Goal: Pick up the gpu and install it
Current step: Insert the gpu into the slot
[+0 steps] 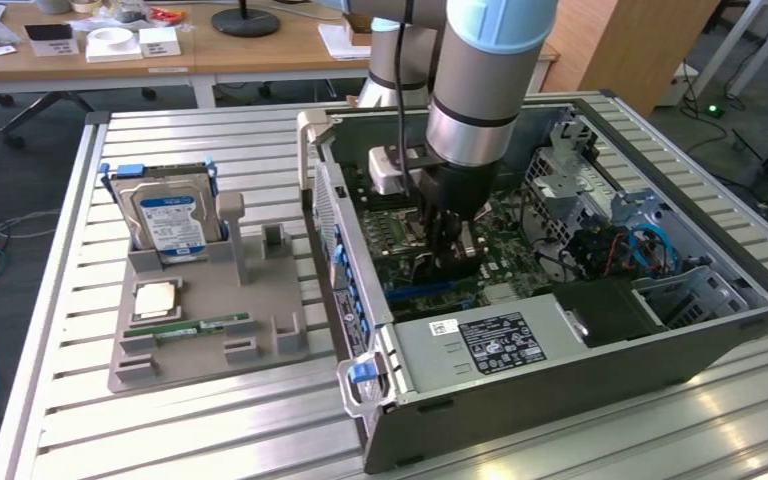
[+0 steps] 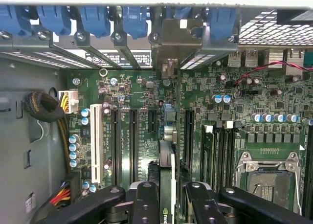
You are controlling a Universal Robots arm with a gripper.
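Note:
My gripper is down inside the open computer case, just over the green motherboard. It is shut on the gpu, a thin dark card held on edge. In the wrist view the gpu runs edge-on from between the two black fingers of the gripper toward the case's rear wall. Its silver end bracket stands among the rear slot openings. The card's lower edge lies along a black expansion slot; I cannot tell whether it is seated.
A grey holder beside the case carries the silver hard drive, a processor chip and a green RAM stick. Inside the case are the power supply, the drive cage, a white slot, the processor socket and blue retention clips.

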